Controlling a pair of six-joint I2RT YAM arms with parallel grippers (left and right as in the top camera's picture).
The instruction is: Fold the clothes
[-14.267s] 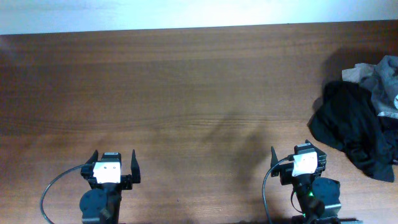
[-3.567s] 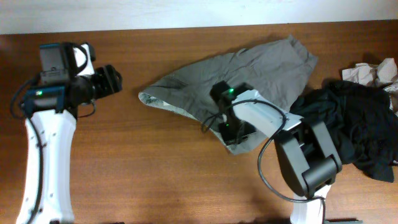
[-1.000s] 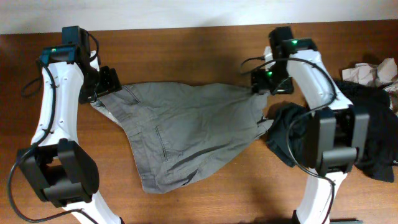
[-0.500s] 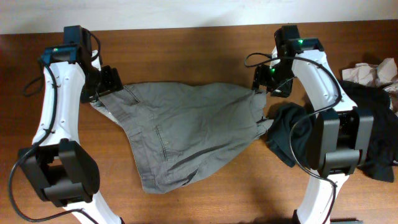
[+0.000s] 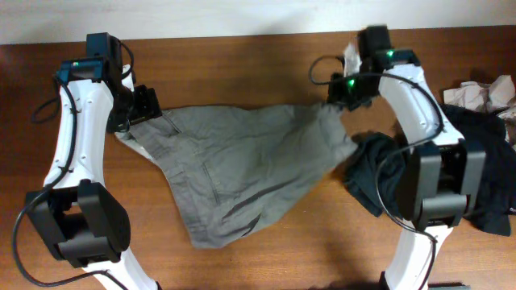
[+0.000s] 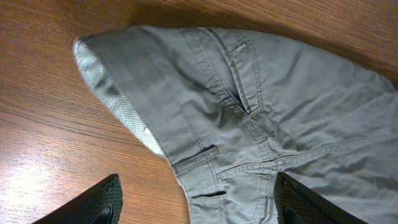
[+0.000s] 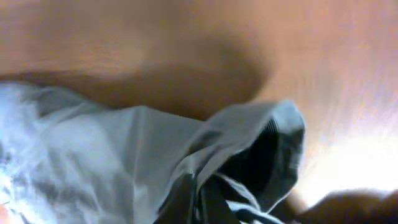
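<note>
Grey trousers (image 5: 242, 169) are lying spread mid-bench, unfolded, left tool (image 5: 143, 105) is hovering open over the waistband (image 6: 205, 124), right tool (image 5: 334, 97) is pinching their other end toward the far edge, dark pile (image 5: 476, 177) at right edge is waiting, folding barely starting.

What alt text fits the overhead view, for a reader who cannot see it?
Grey trousers lie spread on a wooden table between two white arms. The left gripper is over their waistband end; the right gripper holds the other end. Dark clothes are piled at the right.
</note>
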